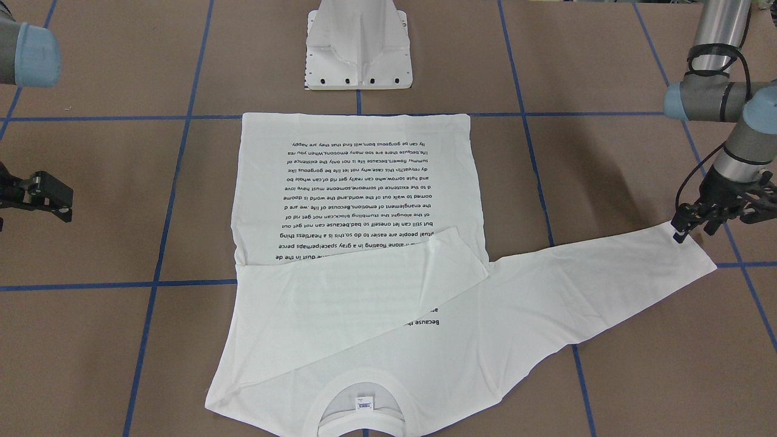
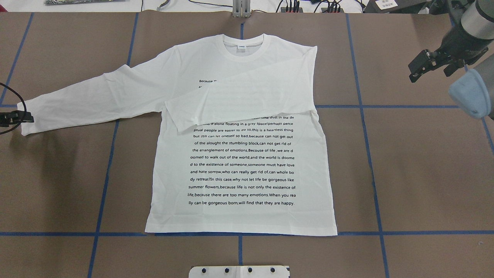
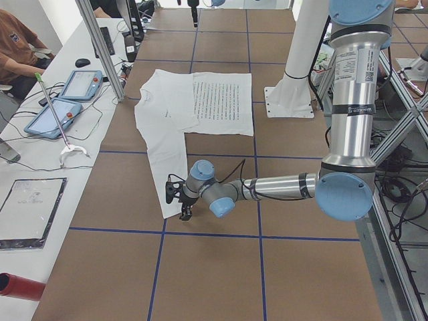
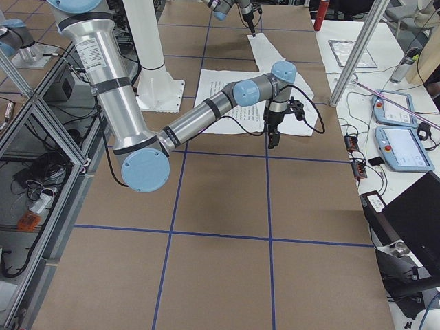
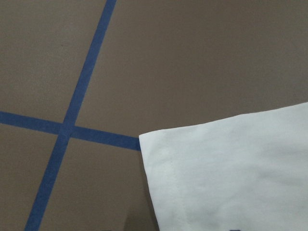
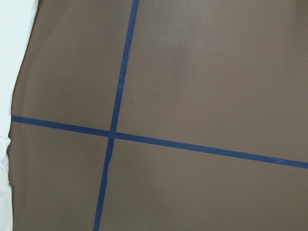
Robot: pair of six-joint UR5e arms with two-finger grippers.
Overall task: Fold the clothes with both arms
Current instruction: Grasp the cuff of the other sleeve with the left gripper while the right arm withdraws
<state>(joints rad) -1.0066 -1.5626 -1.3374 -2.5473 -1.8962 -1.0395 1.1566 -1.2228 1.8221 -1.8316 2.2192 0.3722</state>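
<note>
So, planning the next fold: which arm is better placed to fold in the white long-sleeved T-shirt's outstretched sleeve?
Left. The black left gripper is at the outstretched sleeve's cuff; the right gripper hangs over bare brown table, apart from the shirt.

count, this moment:
1 white t-shirt (image 2: pixel 239 170), with 2 sleeves: outstretched sleeve (image 2: pixel 88 100), folded sleeve (image 2: pixel 247 100).
2 robot arms: left arm (image 3: pixel 281 186), right arm (image 4: pixel 206 113).
2 grippers: left gripper (image 1: pixel 693 233), right gripper (image 1: pixel 65 203).
1 white pedestal base (image 1: pixel 358 51).
2 blue-edged tablets: near tablet (image 3: pixel 53 117), far tablet (image 3: pixel 81 85).
2 people (image 3: pixel 17 43).
1 red cylinder (image 3: pixel 20 286).
</note>
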